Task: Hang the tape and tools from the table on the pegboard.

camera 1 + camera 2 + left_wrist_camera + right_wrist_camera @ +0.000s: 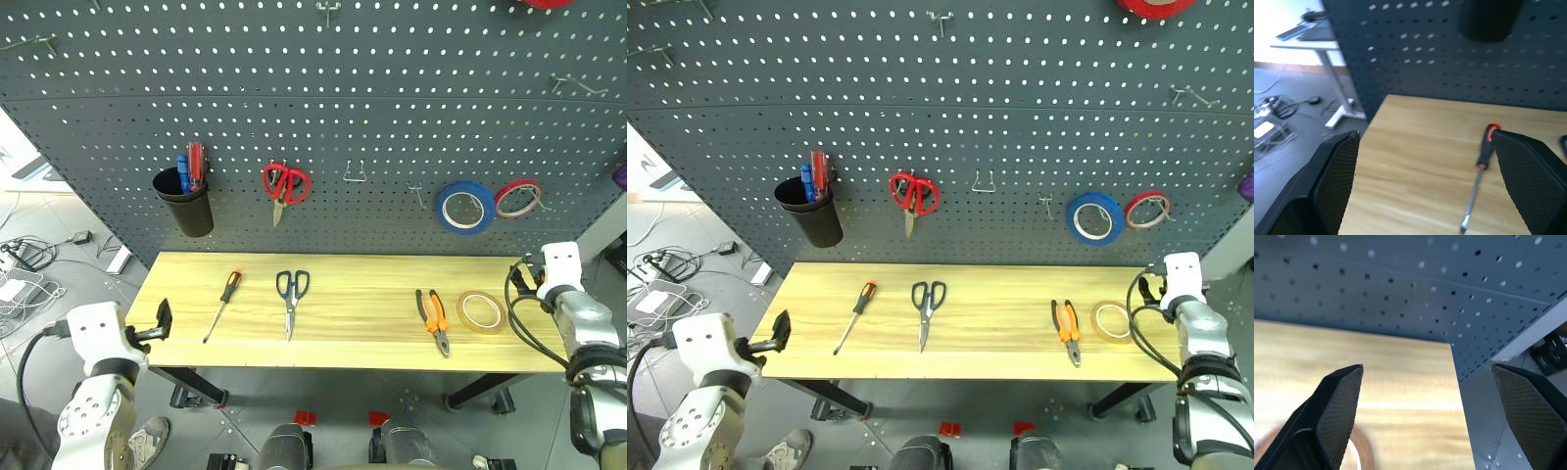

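Left gripper [1425, 186] wide open, empty, at the left end of the long light wooden table [372, 338], near the slim orange-black-handled screwdriver [222, 305]. Right gripper [1427, 416] wide open, empty, at the table's right end just beside the tan translucent tape ring [480, 311]. Dark-handled scissors [291, 299] and orange-black pliers [433, 319] lie flat between them. Dark grey pegboard [392, 98] stands behind the table.
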Tool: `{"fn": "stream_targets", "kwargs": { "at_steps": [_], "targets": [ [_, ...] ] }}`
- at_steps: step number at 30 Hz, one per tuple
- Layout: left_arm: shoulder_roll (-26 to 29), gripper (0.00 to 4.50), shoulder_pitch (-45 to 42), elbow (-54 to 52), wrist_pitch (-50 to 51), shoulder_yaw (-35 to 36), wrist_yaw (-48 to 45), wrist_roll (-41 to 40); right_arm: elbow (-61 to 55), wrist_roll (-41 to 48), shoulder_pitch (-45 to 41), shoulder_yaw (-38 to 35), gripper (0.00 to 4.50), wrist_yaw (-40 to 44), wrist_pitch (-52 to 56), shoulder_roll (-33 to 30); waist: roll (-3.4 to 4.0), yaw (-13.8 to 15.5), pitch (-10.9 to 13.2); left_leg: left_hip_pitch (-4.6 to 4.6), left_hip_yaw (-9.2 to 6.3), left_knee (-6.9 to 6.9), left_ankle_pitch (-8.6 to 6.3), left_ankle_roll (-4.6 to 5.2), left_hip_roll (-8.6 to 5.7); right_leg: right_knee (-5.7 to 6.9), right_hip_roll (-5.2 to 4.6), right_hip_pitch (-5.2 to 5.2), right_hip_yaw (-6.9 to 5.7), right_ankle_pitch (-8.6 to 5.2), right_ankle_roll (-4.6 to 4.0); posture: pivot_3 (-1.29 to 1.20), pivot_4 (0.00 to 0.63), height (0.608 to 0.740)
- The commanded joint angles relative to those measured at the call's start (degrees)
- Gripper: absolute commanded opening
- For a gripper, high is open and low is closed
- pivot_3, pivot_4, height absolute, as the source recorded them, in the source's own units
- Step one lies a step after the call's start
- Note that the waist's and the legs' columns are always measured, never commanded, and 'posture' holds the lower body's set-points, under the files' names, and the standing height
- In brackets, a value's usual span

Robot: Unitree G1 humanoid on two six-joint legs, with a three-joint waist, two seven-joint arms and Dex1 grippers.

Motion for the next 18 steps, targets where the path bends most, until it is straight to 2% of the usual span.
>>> {"fn": "stream_targets", "kwargs": {
  "at_steps": [1, 7, 10, 13, 18],
  "targets": [
    [2.14, 4.49, -3.00, -3.05, 1.28, -5.11, -1.63, 2.19, -11.46, 1.33, 4.96, 0.40, 4.50, 4.88, 3.44, -1.32, -0.05, -0.02, 0.53, 0.01, 0.03, 0.00, -0.01, 0.02, 0.00, 0.00, 0.00, -0.02, 0.04, 0.01, 0.01, -0.19, 0.124, 0.740],
    [6.80, 4.49, -8.44, -3.59, 2.73, -16.13, -10.56, 2.71, -42.45, 6.70, 21.08, 1.84, 4.50, 16.34, 20.56, -3.50, 0.18, -1.09, 2.32, -0.12, 0.30, 0.03, -0.12, 0.21, 0.05, 0.00, 0.02, -0.24, 0.27, 0.05, 0.08, -0.32, 0.188, 0.740],
    [9.35, 4.49, -10.62, -4.45, 5.87, -19.12, -18.13, -2.37, -53.56, 7.81, 26.57, 1.80, 4.50, 17.91, 25.97, -4.43, 0.29, -2.08, 3.47, -0.14, 0.37, 0.00, -0.16, 0.26, 0.07, -0.01, 0.02, -0.31, 0.33, 0.05, 0.08, -0.35, 0.218, 0.740],
    [12.94, 4.49, -13.09, -5.99, 8.34, -22.77, -26.39, -6.18, -60.83, 9.00, 29.31, 1.68, 4.50, 18.09, 30.76, -4.56, 0.01, -3.54, 5.26, -0.22, 0.42, 0.02, -0.18, 0.30, 0.09, 0.02, 0.01, -0.44, 0.40, 0.06, 0.09, -0.38, 0.253, 0.740],
    [18.67, 4.49, -18.36, -5.38, 8.90, -27.78, -35.12, -6.25, -62.17, 6.67, 26.00, 4.76, 4.50, 16.86, 36.16, -4.73, -0.16, -5.14, 7.45, -0.84, 0.48, 0.18, -0.15, 0.33, 0.13, 0.15, 0.08, -1.15, 0.48, 0.18, 0.03, -0.38, 0.299, 0.740]
  ]
}}
